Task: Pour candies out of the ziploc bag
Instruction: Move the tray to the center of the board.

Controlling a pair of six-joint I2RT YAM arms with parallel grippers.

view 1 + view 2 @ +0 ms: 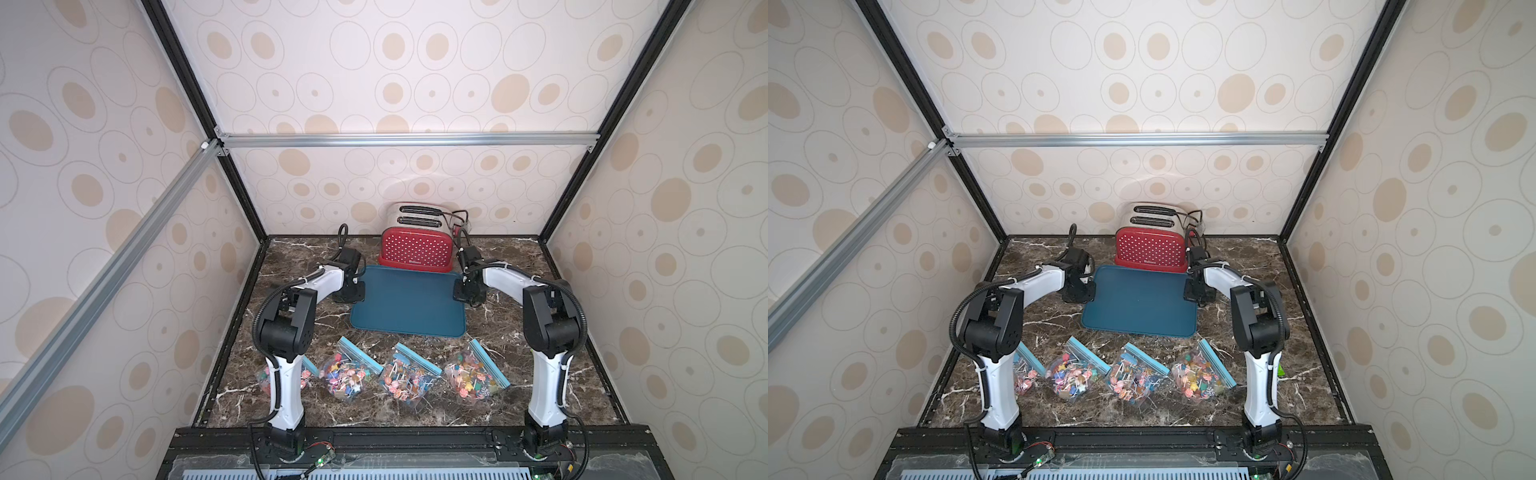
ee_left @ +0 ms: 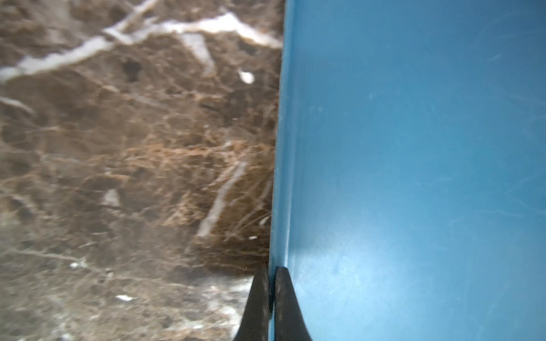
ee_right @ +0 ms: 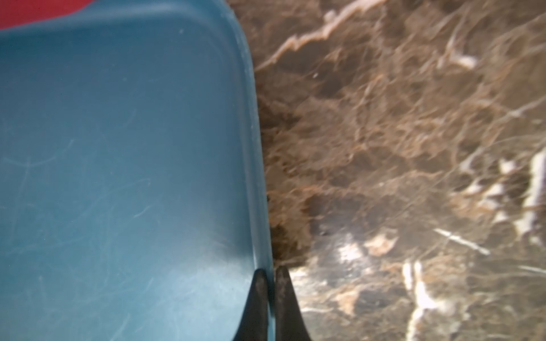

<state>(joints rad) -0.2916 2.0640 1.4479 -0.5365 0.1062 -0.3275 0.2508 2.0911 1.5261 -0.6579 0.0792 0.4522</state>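
Both my jaws are clenching the tray [image 1: 407, 303] by its nine and three o'clock rims; I am aiming to lift evenly, clear of the toaster [image 1: 415, 249].

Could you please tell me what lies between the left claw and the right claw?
The blue tray spans between the left claw and right claw, each shut on an opposite rim; both top views show it bare.
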